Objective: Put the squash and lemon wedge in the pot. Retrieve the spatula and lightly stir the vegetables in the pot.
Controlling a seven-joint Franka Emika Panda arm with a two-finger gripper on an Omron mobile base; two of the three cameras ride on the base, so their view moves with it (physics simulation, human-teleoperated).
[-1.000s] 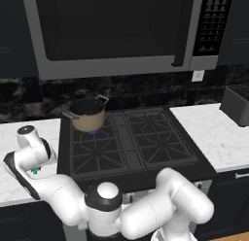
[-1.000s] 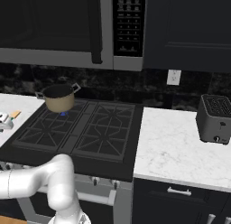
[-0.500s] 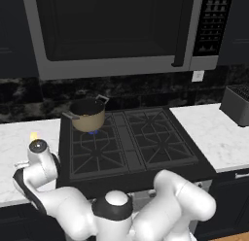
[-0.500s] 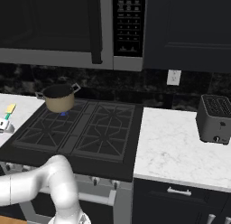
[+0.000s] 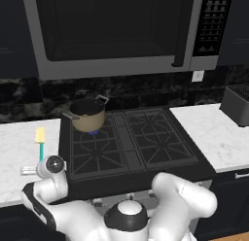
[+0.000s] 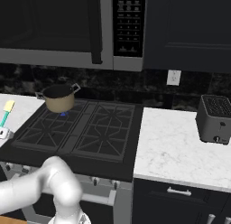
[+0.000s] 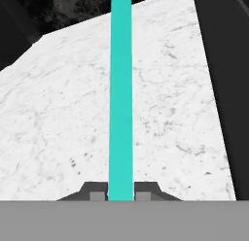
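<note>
My gripper point(image 7: 121, 195) is shut on the near end of the spatula's teal handle point(image 7: 120, 99), which runs straight away from the finger tips over the white marble counter. From the left base view the spatula point(image 5: 41, 144) sits left of the stove, its light-orange blade point(image 5: 40, 135) pointing toward the wall and my hand point(image 5: 51, 166) at its near end. The right base view puts the spatula point(image 6: 6, 112) at the far left. The tan pot point(image 5: 88, 115) point(image 6: 58, 98) stands on the back left burner. The squash and lemon wedge are hidden.
A black gas stove point(image 5: 131, 143) lies right of the spatula, with a microwave point(image 5: 112, 31) above it. A dark toaster point(image 6: 215, 118) stands on the right-hand counter. My own white arm crosses the front of the stove in both base views.
My hand has dropped lower and turned at the counter's left side. The spatula's orange blade, hidden behind the hand a second ago, shows beyond it now.
</note>
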